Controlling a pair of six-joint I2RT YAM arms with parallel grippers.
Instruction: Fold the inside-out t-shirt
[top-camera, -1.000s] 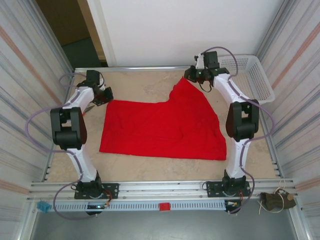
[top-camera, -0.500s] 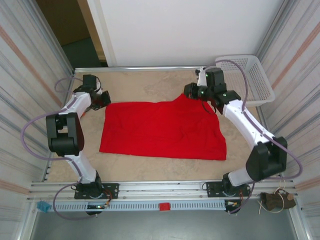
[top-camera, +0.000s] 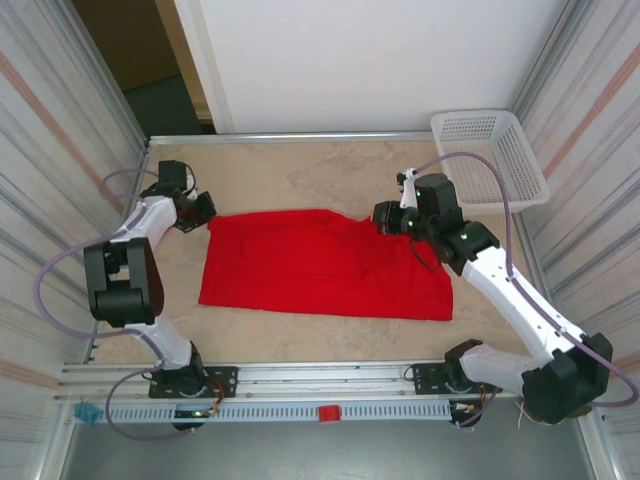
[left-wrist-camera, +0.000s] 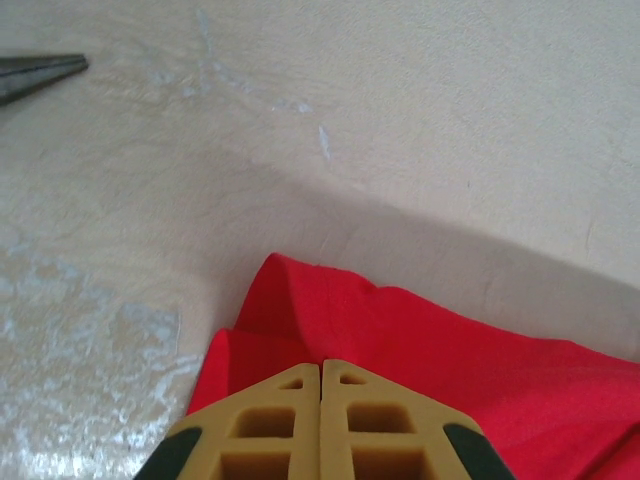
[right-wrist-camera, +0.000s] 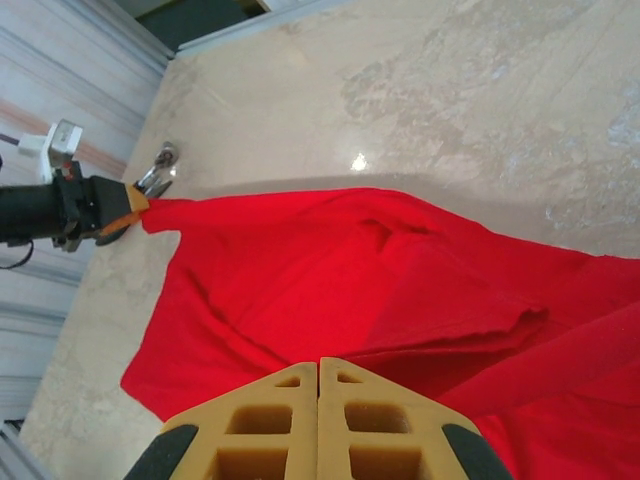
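**Right arm drags the far edge toward the middle**

Over the last 1 second the right gripper (top-camera: 384, 218) has swung from the upper right of the top view down to mid-frame. It has taken the raised far corner of the inside-out t-shirt (top-camera: 320, 265) with it, so the red peak there has flattened. The left gripper (top-camera: 200, 208) has shifted only slightly, at the left of the frame.

The shirt lies spread across the centre of the beige table (top-camera: 300, 165), its far edge lifted between the 2 grippers. In the left wrist view the left pads are pressed together on a red corner. The right wrist view shows the right pads likewise closed over red cloth, with the left gripper (right-wrist-camera: 125, 205) pinching the opposite corner at the left of the frame.

Risks, as I judge them: both pinches sit on thin edges, so tension between the arms could pull a corner free. The right side also leads the left, which could skew the fold line and bunch cloth under the right gripper.
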